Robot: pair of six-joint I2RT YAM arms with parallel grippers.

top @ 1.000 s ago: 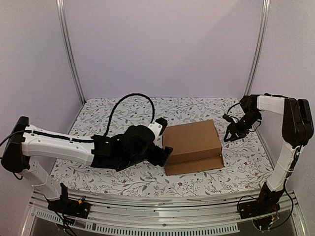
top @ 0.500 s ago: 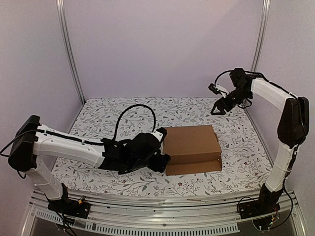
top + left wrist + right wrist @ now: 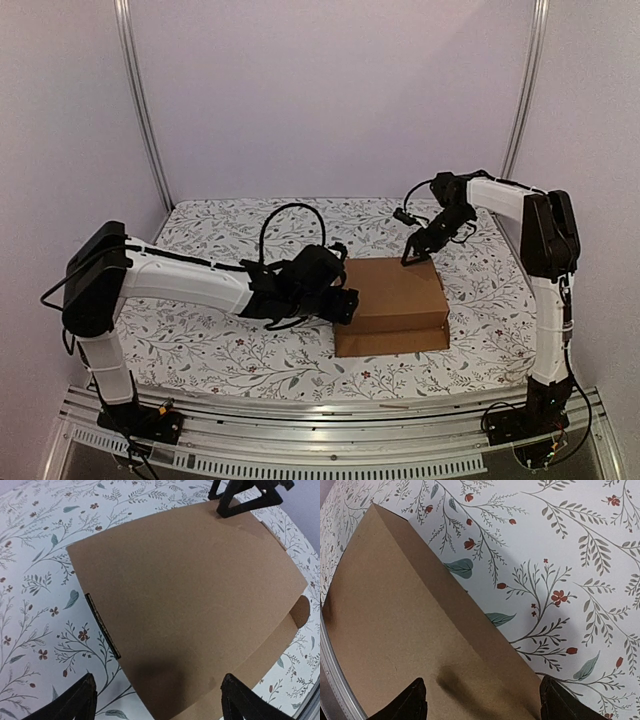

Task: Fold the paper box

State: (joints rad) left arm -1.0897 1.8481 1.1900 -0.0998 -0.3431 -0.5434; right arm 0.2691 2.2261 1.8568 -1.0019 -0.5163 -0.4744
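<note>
The paper box (image 3: 395,298) lies closed on the flowered table, a brown cardboard lid with a front flap showing lower at its near edge. My left gripper (image 3: 343,300) is at the box's left edge, open. In the left wrist view its fingers straddle the near corner of the lid (image 3: 190,580) with nothing between them, the left gripper (image 3: 159,702) being above the cardboard. My right gripper (image 3: 414,254) hangs open over the far edge of the box. In the right wrist view, the right gripper (image 3: 485,702) spans the lid's (image 3: 395,630) far edge and side wall.
The flowered tablecloth (image 3: 220,340) stretches to the left of the box and behind it. Purple walls and two metal posts (image 3: 143,110) close in the back and sides. A metal rail (image 3: 300,440) runs along the near edge.
My right arm swung from the box's right side up and round to its far edge, its jaws widening. My left gripper came down at the box's left edge.
</note>
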